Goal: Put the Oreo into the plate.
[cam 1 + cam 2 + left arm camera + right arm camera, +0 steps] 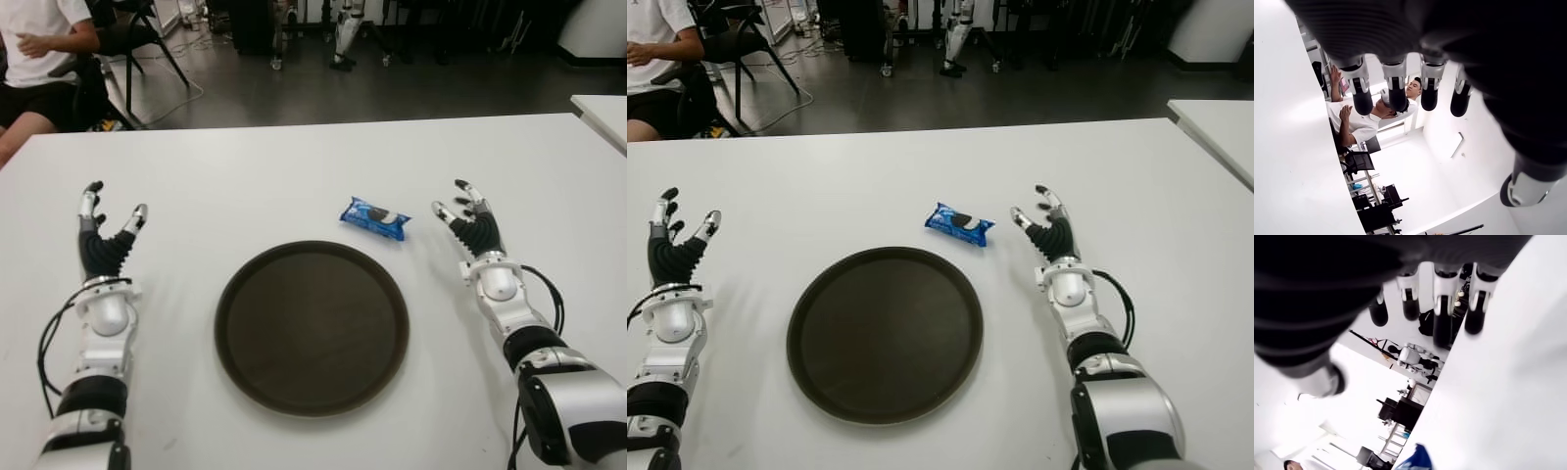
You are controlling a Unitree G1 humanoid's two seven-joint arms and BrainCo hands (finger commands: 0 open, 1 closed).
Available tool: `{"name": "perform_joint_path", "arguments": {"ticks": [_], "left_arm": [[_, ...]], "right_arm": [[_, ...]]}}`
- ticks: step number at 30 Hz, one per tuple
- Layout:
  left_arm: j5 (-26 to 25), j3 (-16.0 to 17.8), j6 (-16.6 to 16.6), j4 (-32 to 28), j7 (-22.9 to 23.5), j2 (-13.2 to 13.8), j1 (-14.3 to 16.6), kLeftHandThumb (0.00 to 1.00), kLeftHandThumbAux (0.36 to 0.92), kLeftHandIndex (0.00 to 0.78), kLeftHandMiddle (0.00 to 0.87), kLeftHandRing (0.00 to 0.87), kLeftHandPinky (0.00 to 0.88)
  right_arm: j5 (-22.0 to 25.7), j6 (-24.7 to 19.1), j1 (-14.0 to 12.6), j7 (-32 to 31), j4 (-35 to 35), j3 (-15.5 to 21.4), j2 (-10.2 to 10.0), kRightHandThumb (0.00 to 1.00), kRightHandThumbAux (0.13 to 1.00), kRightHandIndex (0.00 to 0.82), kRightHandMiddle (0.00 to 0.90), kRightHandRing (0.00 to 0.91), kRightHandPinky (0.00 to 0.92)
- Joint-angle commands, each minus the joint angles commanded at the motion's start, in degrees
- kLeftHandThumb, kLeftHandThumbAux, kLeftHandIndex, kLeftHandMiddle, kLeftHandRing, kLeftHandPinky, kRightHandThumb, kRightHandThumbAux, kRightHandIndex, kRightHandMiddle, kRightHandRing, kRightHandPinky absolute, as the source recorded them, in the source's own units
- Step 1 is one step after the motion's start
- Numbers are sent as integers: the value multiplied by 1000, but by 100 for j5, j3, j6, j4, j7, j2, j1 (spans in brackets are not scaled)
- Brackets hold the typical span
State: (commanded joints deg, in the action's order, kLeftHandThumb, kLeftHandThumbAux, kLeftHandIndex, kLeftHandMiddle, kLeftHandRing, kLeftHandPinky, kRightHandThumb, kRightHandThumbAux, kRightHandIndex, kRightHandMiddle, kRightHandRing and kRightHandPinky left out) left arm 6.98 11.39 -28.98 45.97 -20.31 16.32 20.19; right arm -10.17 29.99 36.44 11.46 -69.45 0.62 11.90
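The Oreo pack (374, 217), a small blue wrapper, lies flat on the white table (294, 166) just beyond the far right rim of the round brown plate (312, 328), apart from it, and I have my right hand (474, 225) just beside it with fingers spread and holding nothing. I judge the reach is the step in hand, so I would come over the wrapper from above and pinch across its short width, since the foil looks slippery. My left hand (106, 235) shows left of the plate, fingers open and empty.
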Motion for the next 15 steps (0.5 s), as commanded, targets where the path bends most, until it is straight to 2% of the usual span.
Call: {"name": "perform_joint_path", "arguments": {"ticks": [15], "left_arm": [[0,0,0,0,0,0,0,0,595,16,0,0,0]], "right_arm": [[60,296,-33,38,-49,70,-46,0,607,0,0,0,0]]}}
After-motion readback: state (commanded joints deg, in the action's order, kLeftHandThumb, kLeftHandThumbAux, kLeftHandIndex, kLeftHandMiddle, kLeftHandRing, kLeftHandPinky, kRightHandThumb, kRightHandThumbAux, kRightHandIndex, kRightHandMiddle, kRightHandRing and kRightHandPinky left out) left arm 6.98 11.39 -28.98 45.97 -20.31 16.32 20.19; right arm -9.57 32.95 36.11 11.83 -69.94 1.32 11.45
